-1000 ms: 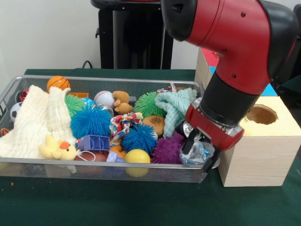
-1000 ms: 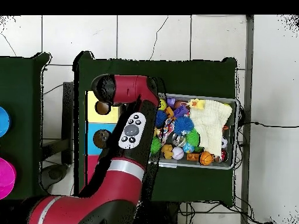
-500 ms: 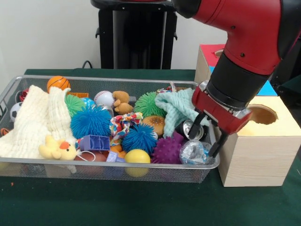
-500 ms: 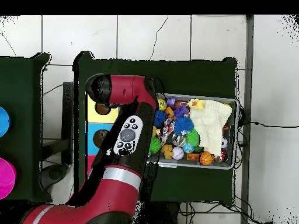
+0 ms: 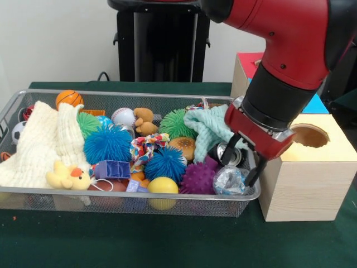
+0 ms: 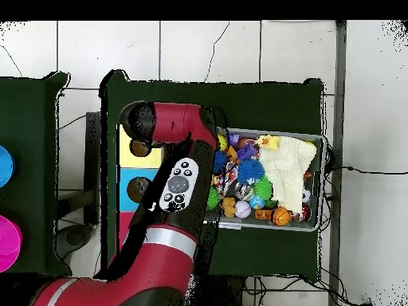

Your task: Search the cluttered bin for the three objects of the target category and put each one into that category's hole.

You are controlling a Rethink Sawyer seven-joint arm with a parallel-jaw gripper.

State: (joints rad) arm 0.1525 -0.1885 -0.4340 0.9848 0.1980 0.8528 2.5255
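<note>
The gripper (image 5: 240,165) hangs over the bin's (image 5: 111,201) corner nearest the wooden box (image 5: 304,178), its two black fingers spread wide and holding nothing. Directly below them lies a crumpled clear-and-silver wrapper or crushed bottle (image 5: 228,181), pressed against the wire wall beside the purple spiky ball (image 5: 198,178); just behind it a can's (image 5: 227,152) shiny top peeks out from under the mint cloth (image 5: 206,127). Which category is being hunted cannot be read from the scene, though these two pieces look like the likeliest targets, being trash-like among toys and cloths. The step in hand appears to be the approach for a pick, with no grasp made. The next move calls for lowering the open fingers to straddle the crumpled piece without snagging the mesh rim or the neighbouring ball, closing, then lifting and carrying it the short way to the round hole (image 5: 309,135) in the yellow-topped box. From overhead the arm (image 6: 167,199) covers this corner, so finger placement cannot be confirmed there.
</note>
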